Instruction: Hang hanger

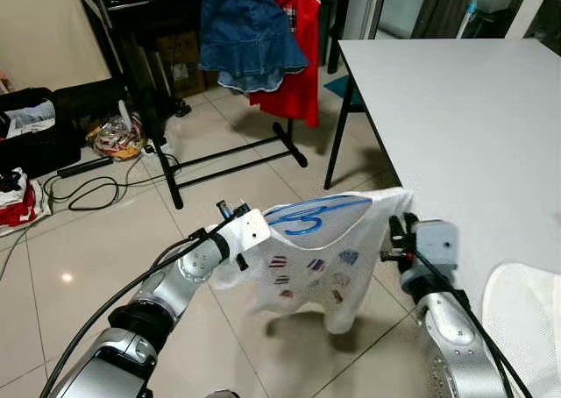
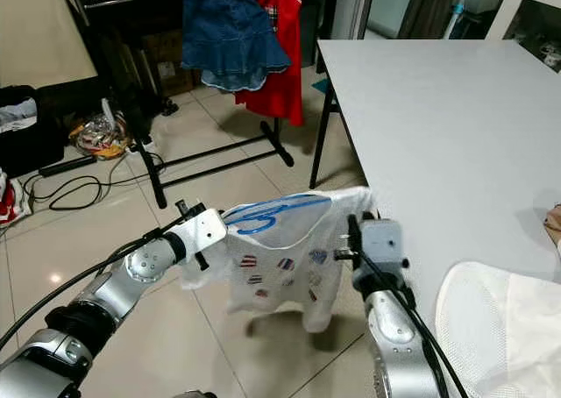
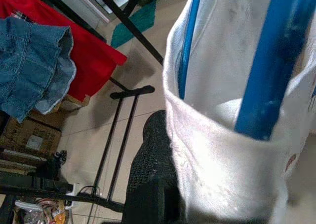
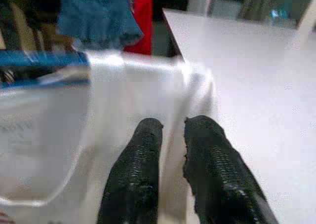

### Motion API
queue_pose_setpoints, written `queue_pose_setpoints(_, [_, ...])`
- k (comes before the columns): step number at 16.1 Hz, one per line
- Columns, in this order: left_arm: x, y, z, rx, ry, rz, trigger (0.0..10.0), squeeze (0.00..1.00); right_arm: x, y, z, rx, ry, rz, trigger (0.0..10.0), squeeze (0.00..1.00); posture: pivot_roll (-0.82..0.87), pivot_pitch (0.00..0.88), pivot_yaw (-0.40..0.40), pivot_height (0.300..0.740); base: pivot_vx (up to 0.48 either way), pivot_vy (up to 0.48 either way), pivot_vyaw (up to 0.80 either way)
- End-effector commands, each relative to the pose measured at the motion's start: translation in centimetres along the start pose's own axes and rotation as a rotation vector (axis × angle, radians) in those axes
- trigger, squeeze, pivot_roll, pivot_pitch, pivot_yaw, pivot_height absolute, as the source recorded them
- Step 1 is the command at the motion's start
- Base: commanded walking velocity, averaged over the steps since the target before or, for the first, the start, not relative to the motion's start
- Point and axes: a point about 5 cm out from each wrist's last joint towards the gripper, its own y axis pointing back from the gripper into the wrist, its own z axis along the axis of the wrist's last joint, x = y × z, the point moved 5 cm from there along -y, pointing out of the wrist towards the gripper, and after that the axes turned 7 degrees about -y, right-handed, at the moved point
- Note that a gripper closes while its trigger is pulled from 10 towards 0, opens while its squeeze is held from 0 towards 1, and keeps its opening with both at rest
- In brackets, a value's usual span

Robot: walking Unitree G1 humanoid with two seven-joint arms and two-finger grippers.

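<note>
On the far left, a tangle of black cables (image 1: pixel 88 190) is lying on the pale tiled floor (image 1: pixel 79 249), near a crinkled plastic bag (image 1: pixel 116 137). Behind them a black metal clothes rack (image 1: pixel 223 159) is standing, with a blue denim skirt (image 1: pixel 247 34) and a red garment (image 1: pixel 294 43) hanging from it.

Nearer the robot, the left gripper (image 1: pixel 230 212) is reaching forward at the left edge of a small white shirt with striped patches (image 1: pixel 320 262). In the left wrist view one black finger (image 3: pixel 150 169) is lying against the shirt's hem, but I cannot tell how far the fingers are parted or whether they are pinching the cloth. A blue plastic hanger (image 1: pixel 307 216) is sitting inside the shirt's neck, just beside this gripper, its bars running up past the white hem in the wrist view.

The shirt is hanging spread in the air between the two arms, above the floor and well short of the rack.

The right gripper (image 1: pixel 396 227) is just by the shirt's right shoulder, not holding it; in the right wrist view its two black fingers (image 4: pixel 136 177) are closed nearly together with an empty gap between them, the white cloth lying beyond.

To the right, a large white table (image 1: pixel 456 109) is standing, the shirt's right corner just beside its edge. A white mesh item (image 1: pixel 526 315) is lying at the near right.
</note>
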Motion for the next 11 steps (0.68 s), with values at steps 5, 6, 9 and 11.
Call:
queue_pose_setpoints(5, [0.9,-0.3,1.0,-0.028,0.001,0.03,10.0,0.0,2.2,0.5,-0.5,0.072,-0.081,0.099,10.0,1.0,0.03,0.075,0.052,0.74,0.0,0.0,0.0])
queue_pose_setpoints(6, [0.8,-0.3,1.0,-0.028,0.0,0.03,10.0,0.0,3.0,0.4,0.0,0.07,-0.102,0.13,10.0,1.0,0.03,0.075,0.053,0.74,0.0,0.0,0.0])
queue_pose_setpoints(9, [0.8,-0.2,0.9,-0.025,0.0,0.028,10.0,0.0,4.3,0.2,0.7,0.079,-0.136,0.182,10.0,1.0,0.04,0.075,0.051,0.74,0.0,0.0,0.0])
queue_pose_setpoints(11, [0.7,-0.2,0.9,-0.027,0.001,0.029,10.0,0.0,4.7,-0.4,0.1,0.102,-0.106,0.185,10.0,0.0,0.04,0.073,0.048,0.74,0.0,0.0,0.0])
